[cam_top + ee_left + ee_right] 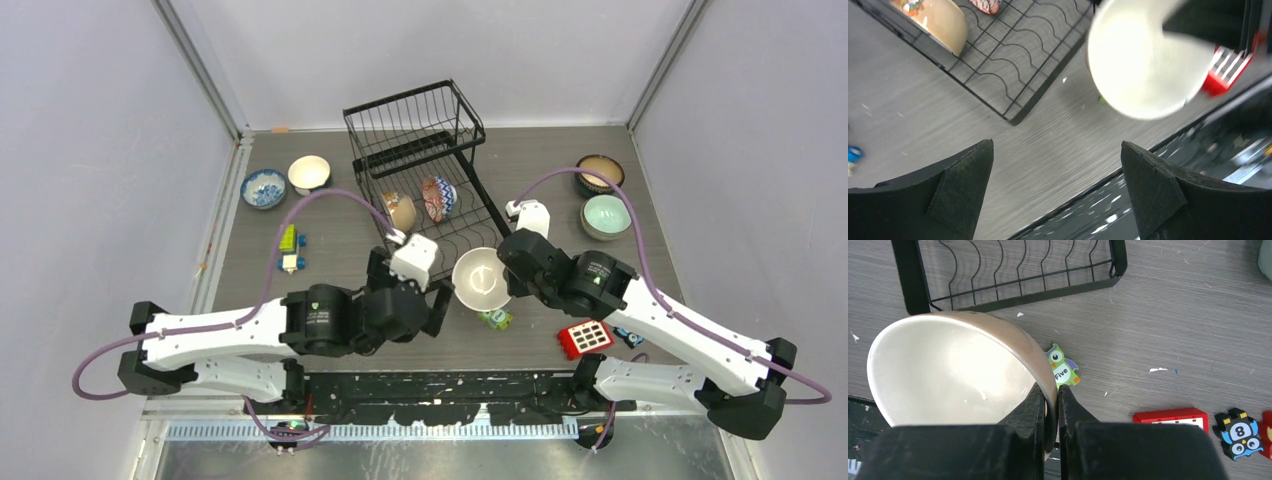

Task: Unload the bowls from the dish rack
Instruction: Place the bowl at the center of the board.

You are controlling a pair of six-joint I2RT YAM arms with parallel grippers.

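The black wire dish rack (420, 150) stands at the back middle. Its lower tray (1013, 65) holds a tan bowl (401, 211) and a reddish patterned bowl (438, 198) on edge. My right gripper (1050, 387) is shut on the rim of a cream bowl (948, 370), held tilted just in front of the rack's near edge (481, 279). My left gripper (1057, 145) hangs open and empty over the table, left of that bowl. On the table stand a blue-patterned bowl (264, 187), a cream bowl (308, 173), a dark brown bowl (599, 173) and a mint green bowl (606, 216).
A green owl puzzle piece (1062, 367) lies under the held bowl. A red block (585, 338) and a blue owl piece (1239, 432) lie at the front right. Small toy blocks (290, 245) sit at the left. The table's near edge is close below my left gripper.
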